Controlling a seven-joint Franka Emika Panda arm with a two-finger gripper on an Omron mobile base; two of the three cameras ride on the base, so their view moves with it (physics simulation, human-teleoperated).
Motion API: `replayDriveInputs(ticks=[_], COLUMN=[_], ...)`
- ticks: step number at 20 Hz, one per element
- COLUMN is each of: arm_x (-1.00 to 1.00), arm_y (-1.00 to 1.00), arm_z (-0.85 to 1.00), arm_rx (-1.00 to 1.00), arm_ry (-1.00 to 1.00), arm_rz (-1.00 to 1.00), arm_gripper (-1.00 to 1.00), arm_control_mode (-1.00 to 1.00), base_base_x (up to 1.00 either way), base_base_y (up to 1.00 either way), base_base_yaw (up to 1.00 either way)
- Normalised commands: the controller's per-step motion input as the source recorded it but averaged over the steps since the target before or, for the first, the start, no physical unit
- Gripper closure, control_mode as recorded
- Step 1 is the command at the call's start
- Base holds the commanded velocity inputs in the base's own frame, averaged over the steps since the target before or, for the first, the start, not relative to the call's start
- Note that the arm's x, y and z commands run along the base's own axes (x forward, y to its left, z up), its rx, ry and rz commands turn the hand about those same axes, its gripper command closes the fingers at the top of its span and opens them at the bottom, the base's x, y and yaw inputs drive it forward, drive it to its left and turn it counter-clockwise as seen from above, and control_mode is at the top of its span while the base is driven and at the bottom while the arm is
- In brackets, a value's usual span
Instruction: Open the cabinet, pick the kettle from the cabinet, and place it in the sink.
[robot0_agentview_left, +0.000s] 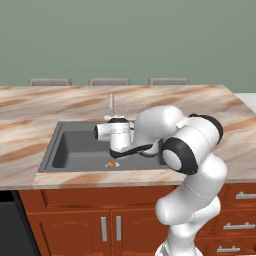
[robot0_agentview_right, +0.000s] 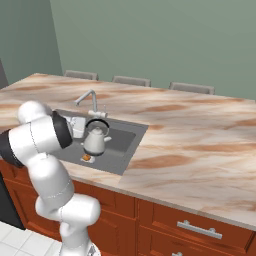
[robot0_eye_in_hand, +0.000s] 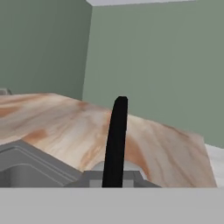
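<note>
1. Hanging over the sink (robot0_agentview_right: 125, 145), the kettle (robot0_agentview_right: 95, 141) shows a silver-grey bell-shaped body, a short spout and a thin black arched handle (robot0_eye_in_hand: 116, 144).
2. The gripper (robot0_agentview_right: 86, 125) is clamped on that handle, just beside the faucet (robot0_agentview_right: 88, 99).
3. No lettering is legible on the kettle.

Flat, even rendered light fills every view, with no glare and no visible lamp. Shadows are faint; the sink (robot0_agentview_left: 75, 150) basin looks much darker than the desk (robot0_agentview_left: 50, 107) because of its colour. Edges are a little soft and jagged; the hand view is blurrier, without distortion.
</note>
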Motion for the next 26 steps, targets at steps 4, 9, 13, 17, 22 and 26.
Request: replayDriveInputs(ticks=[4, 9, 13, 17, 22, 26], arm_x=[0.22, 0.19, 0.26, 0.21, 0.22, 0.16], arm_y=[0.00, 0.02, 0.06, 0.09, 0.12, 0.05], arm_z=[-0.26, -0.26, -0.20, -0.17, -0.16, -0.20], arm_rx=[-0.07, -0.09, -0.04, 0.00, 0.00, 0.00], arm_ry=[0.02, 0.01, 0.02, 0.00, 0.00, 0.00], arm_rz=[0.00, -0.01, -0.08, -0.11, -0.14, -0.12], arm_gripper=[1.00, 1.00, 1.00, 1.00, 1.00, 1.00], arm_control_mode=[-1.00, -1.00, -1.00, -1.00, -1.00, -1.00], base_base_x=[0.00, 0.00, 0.00, 0.00, 0.00, 0.00], base_base_y=[0.00, 0.00, 0.00, 0.00, 0.00, 0.00], base_base_yaw=[0.00, 0.00, 0.00, 0.00, 0.00, 0.00])
